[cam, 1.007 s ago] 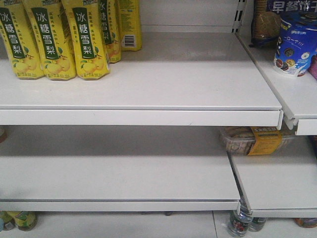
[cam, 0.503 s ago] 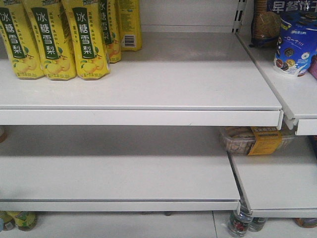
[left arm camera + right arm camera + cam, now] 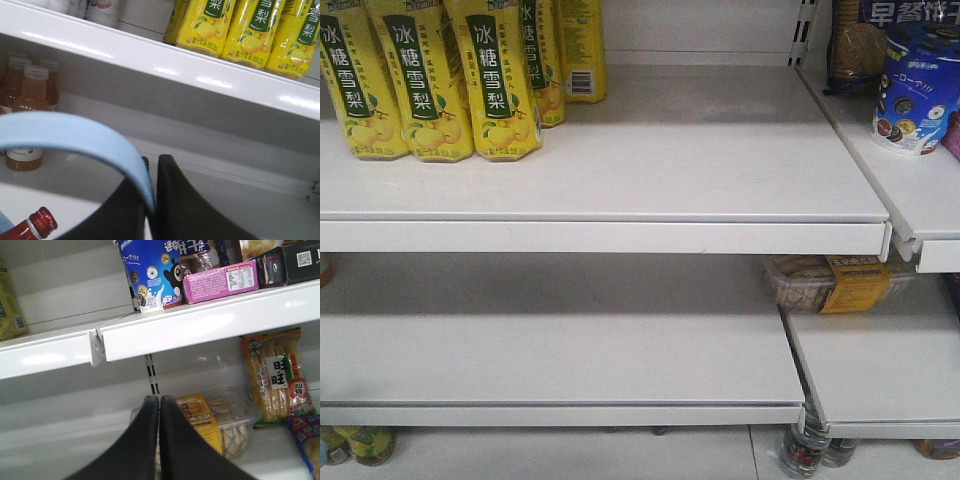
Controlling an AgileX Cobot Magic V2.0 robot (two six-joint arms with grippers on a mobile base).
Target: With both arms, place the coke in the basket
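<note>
My left gripper is clamped on the light blue basket handle, which arcs between its fingers. The coke shows its red cap below, at the lower left corner. My right gripper is pressed closed on nothing, facing a white shelf.

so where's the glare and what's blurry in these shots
Left wrist view: bright glare streaks along the white shelf edge; the blue basket handle is soft, too close. Right wrist view: glare on its shelf edge, dark fingers blurred. Front view: even light, sharp.
</note>
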